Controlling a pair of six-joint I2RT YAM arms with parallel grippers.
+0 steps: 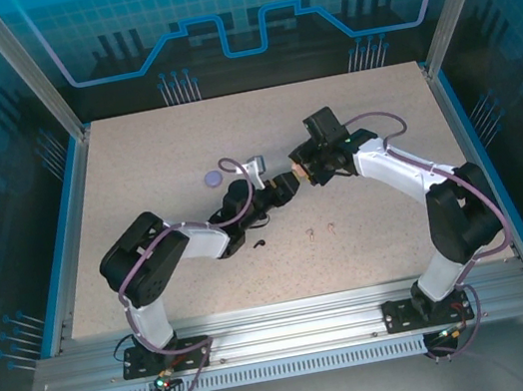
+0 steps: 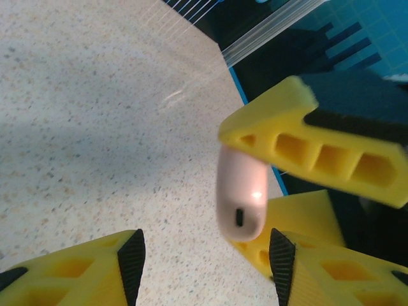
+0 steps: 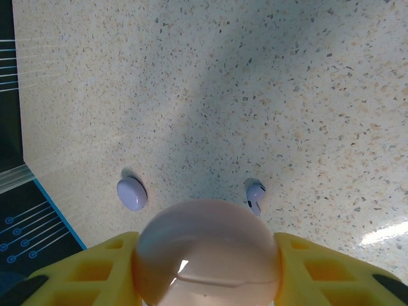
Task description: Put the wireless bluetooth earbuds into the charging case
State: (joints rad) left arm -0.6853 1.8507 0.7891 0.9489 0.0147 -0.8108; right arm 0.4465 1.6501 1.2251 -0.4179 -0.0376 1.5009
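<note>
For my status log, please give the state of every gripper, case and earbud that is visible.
right gripper: shut on the pink case
left gripper: open, empty
pink case: closed, held above the table
lilac case: closed, on the table
lilac earbud: loose on the table
pink earbuds: loose on the table
black earbud: loose on the table

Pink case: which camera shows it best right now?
Right wrist: the pink case sits large and centred, lid seam visible. Left wrist shows it edge-on, with a dark slot; top view, a tiny blur.
</note>
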